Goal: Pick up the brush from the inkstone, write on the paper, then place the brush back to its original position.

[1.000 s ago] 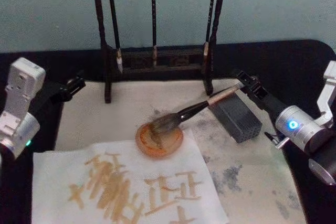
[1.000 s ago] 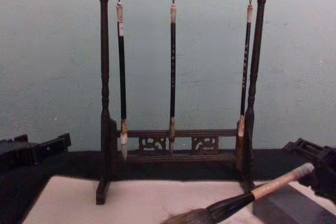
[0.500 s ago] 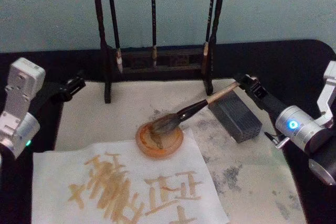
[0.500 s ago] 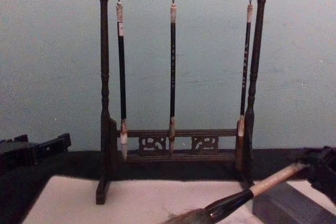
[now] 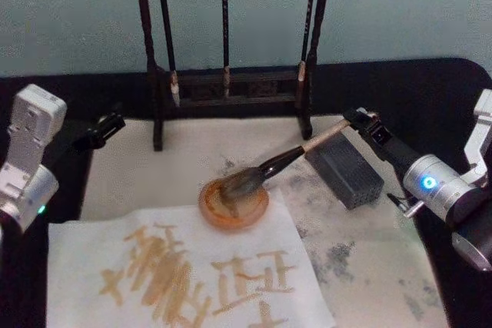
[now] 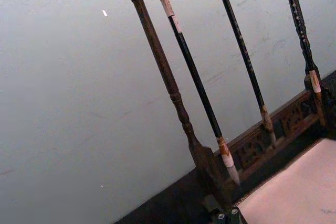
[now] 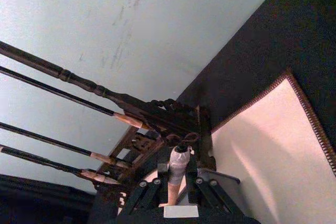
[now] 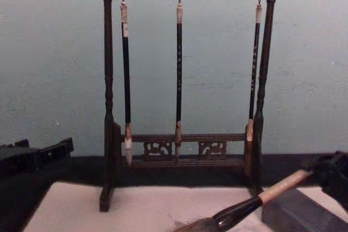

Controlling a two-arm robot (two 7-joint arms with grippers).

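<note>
Right wrist view shows right gripper [image 7: 177,176] fingers [image 7: 202,190] pinching the brush [image 7: 177,162] (head view: hairs in dish [image 5: 209,215]).

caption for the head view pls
Right gripper holds the brush, tip in an orange dish; left gripper idle.

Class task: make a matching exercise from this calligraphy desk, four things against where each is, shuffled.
1 brush
2 inkstone
3 slim brushes
4 left gripper

a hanging from the rack
b tip in the round dish, handle in the right gripper
c parked at the mat's left edge
d on the mat by the rack's right foot

Pairs: 1-b, 2-d, 3-a, 4-c
</note>
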